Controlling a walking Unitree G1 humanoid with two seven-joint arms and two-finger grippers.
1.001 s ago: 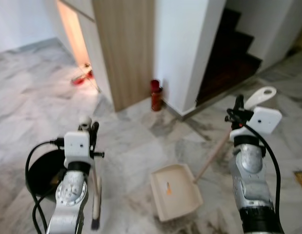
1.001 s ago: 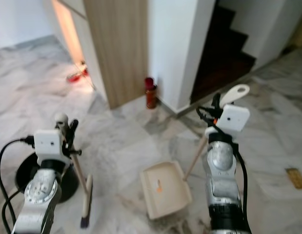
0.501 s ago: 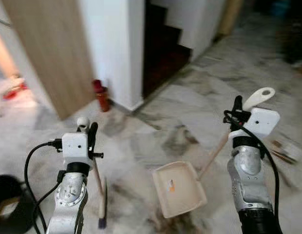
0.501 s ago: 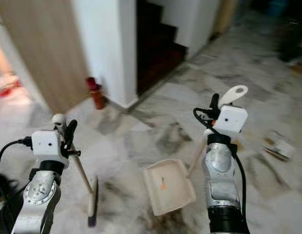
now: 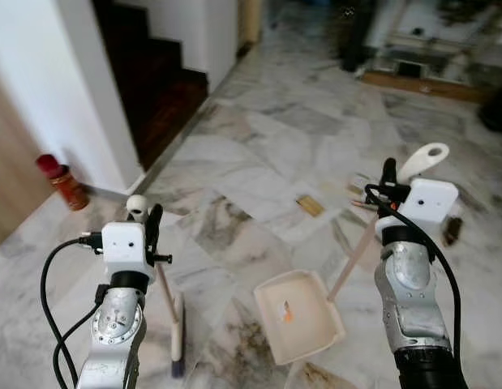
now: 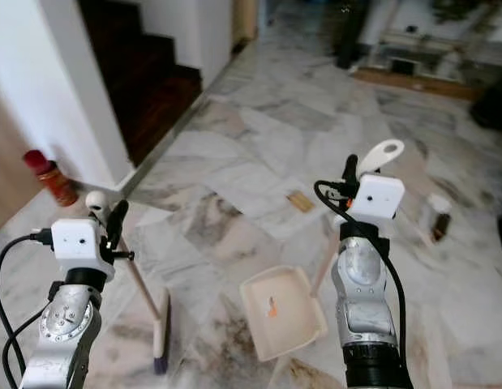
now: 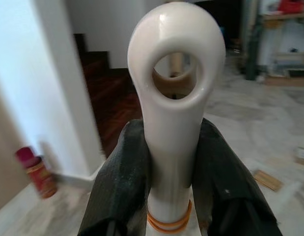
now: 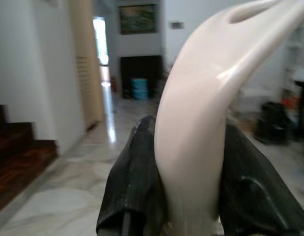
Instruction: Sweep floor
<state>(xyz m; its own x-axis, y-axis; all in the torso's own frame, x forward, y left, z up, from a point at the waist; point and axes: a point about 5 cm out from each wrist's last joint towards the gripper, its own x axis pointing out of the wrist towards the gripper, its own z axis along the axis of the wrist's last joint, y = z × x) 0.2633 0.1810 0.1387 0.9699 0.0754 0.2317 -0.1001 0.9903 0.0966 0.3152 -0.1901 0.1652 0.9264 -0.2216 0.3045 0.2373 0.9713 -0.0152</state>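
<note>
My left gripper (image 5: pixel 147 217) is shut on the cream handle of a broom (image 5: pixel 165 296), whose dark bristle head (image 5: pixel 178 344) rests on the marble floor. In the left wrist view the broom handle's looped end (image 7: pixel 175 88) stands between the black fingers (image 7: pixel 117 182). My right gripper (image 5: pixel 388 180) is shut on the dustpan handle (image 5: pixel 353 255). The cream dustpan (image 5: pixel 298 314) sits low at the floor between my arms and holds a small orange scrap (image 5: pixel 286 309). The dustpan handle's curved top (image 8: pixel 206 93) rises between the black fingers (image 8: pixel 134 177) in the right wrist view.
Scraps lie on the floor ahead: a brown card piece (image 5: pixel 310 205), a small box and a small dark bottle (image 6: pixel 435 217). A red canister (image 5: pixel 62 180) stands by the white wall (image 5: pixel 80 81) at left, beside dark wooden stairs (image 5: pixel 157 77). Furniture (image 5: pixel 413 57) stands far ahead.
The whole view has swung to the right: the black round object left the picture, the wooden panel and stairs moved left, and an open room with floor scraps came in. Both grippers keep their hold.
</note>
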